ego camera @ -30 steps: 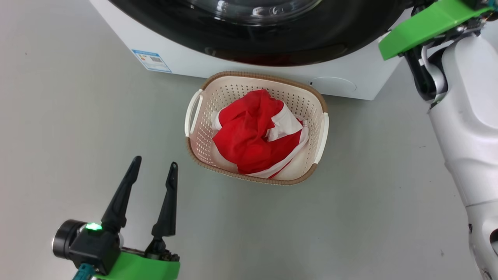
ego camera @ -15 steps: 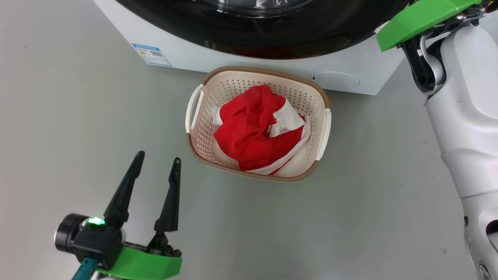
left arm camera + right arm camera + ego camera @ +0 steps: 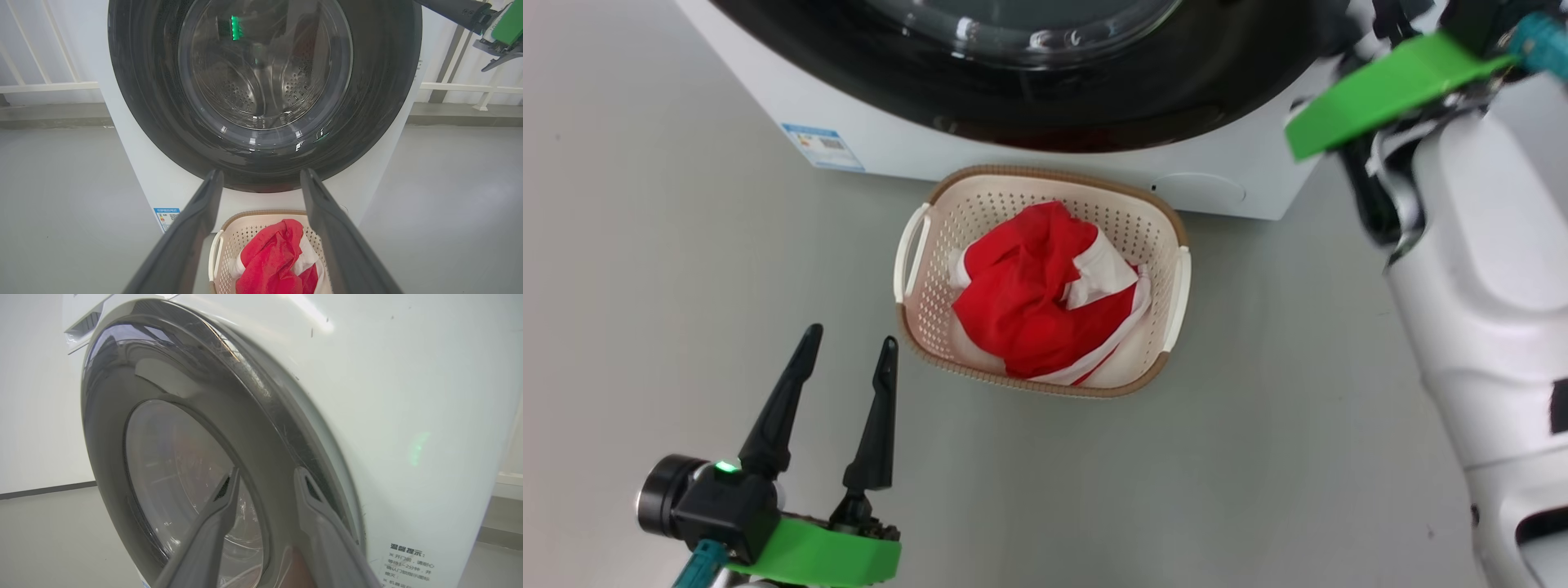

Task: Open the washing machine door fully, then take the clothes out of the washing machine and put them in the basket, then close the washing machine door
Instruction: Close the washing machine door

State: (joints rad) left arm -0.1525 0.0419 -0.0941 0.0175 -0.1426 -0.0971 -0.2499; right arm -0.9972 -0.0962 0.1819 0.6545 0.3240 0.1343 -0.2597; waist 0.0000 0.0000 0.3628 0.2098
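**The clothes [image 3: 1029, 310] are in the basket [image 3: 1045, 173]; the washing machine door [image 3: 1094, 106] lies closed**

Nearest to me in the head view, my left gripper [image 3: 851, 336] hovers over the grey floor [image 3: 686, 245] at the lower left. Its two dark fingers are spread wide with nothing between them. Just beyond it and to its right, the basket stands on the floor, close against the foot of the washing machine [image 3: 1241, 175]. The clothes lie bunched inside, red with white panels, covering most of the bottom. Along the right side of that view I see my right arm's pale forearm [image 3: 1478, 286] reaching up toward the machine's upper right.

Farther on, the door sits flat against the white front, and a small blue label [image 3: 821, 147] marks the front's lower left corner. Through the door's glass, in the left wrist view, I can make out the steel drum [image 3: 261, 90].

In the right wrist view my right gripper [image 3: 267, 473] is close up at the door's black rim. Its fingers are parted, with the rim showing in the gap. I cannot tell whether either fingertip touches the door.
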